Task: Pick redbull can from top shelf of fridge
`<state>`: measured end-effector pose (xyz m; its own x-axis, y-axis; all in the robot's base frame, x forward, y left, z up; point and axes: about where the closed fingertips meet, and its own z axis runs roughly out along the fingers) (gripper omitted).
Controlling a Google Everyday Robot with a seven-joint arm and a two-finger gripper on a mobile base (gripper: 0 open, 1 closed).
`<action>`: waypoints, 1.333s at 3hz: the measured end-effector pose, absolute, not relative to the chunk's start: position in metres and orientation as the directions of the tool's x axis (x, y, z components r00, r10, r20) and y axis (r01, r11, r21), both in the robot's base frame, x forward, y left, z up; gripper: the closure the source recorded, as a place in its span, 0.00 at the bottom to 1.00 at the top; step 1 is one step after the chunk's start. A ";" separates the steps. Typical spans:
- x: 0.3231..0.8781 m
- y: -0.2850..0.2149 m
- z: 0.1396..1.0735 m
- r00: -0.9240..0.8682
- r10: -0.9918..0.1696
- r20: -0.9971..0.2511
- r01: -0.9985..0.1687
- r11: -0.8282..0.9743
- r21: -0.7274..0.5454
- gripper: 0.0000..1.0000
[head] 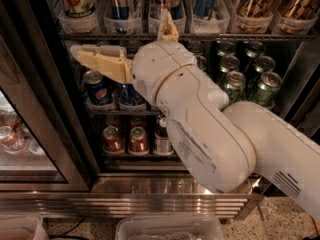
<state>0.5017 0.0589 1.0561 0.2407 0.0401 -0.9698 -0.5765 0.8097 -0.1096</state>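
- The gripper (121,33) sits in the upper middle of the frame, inside the open fridge (165,196), at the level of the top shelf (250,36) and the rack below it.
- Its jaws stand spread wide with nothing between them: one tan finger (100,63) reaches towards the left, the other (168,29) points up against the front of the bins.
- The white arm (210,129) runs from the lower right corner up to the centre and hides much of the middle rack.
- The redbull can (120,0) stands upright in a clear bin on the top shelf, upper left of centre, above the left-pointing finger and apart from it; more cans like it stand in the bins to its right.
- The top shelf is a wire surface carrying a row of clear bins (210,24) along the top edge.
- Pepsi cans (97,88) stand just under the left finger.
- Green cans (235,84) fill the right of the middle rack.
- Copper-coloured cans (125,139) stand on the lowest rack, lower left of centre.
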 end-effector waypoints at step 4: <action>0.500 0.068 1.048 0.207 0.008 -0.978 -0.605 0.787 -0.122 0.00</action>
